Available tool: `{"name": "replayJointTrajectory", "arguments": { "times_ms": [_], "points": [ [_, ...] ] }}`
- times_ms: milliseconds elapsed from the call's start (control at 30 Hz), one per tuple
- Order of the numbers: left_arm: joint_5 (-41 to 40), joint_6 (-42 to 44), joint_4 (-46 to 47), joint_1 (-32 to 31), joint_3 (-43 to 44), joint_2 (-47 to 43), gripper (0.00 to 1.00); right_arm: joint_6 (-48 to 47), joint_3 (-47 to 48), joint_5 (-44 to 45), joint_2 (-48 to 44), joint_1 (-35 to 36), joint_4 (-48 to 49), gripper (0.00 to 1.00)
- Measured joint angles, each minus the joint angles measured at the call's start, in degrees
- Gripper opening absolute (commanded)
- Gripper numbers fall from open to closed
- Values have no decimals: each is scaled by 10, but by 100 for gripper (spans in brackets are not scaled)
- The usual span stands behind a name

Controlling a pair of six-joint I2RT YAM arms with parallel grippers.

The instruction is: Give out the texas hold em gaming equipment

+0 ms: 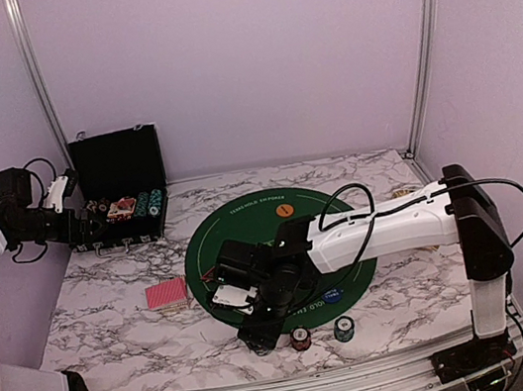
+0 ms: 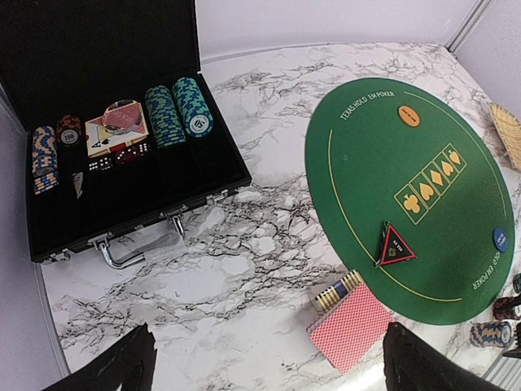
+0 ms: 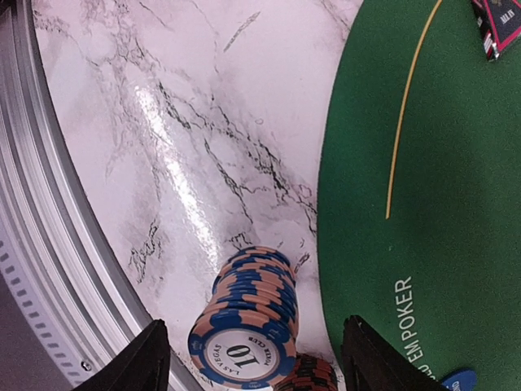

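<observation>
Partly dealt: cards (image 1: 167, 294) lie left of the green mat (image 1: 246, 220), triangle (image 2: 395, 244) on it. Right jaws stand open astride a chip stack (image 3: 244, 326) on the near bench (image 1: 109, 301); left jaws wide by the case (image 1: 117, 174), more chips (image 2: 175, 110) inside.

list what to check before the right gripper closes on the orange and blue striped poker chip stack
1. Orange-and-blue striped poker chip stack inside the right gripper: ok.
2. Gaps on both sides of the stack: ok.
3. Stack off the round green felt mat, on the white marble table: ok.
4. Neighbouring reddish-brown chip stack clear of the jaws: cannot tell, cropped at the edge.
5. Left gripper open, empty: ok.
</observation>
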Motion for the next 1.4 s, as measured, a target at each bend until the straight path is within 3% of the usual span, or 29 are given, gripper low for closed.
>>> {"name": "replayJointTrajectory", "arguments": {
  "times_ms": [400,700,1067,1400],
  "points": [
    [0,6,-7,0,4,0,99,-10,0,-7,4,6,-1,63],
    [0,8,-8,0,9,0,99,-12,0,-8,7,7,-2,49],
    [0,9,-8,0,9,0,99,-12,-5,-9,10,7,-2,49],
    [0,10,-8,0,9,0,99,-12,-6,-8,10,7,-2,32]
  ]
}}
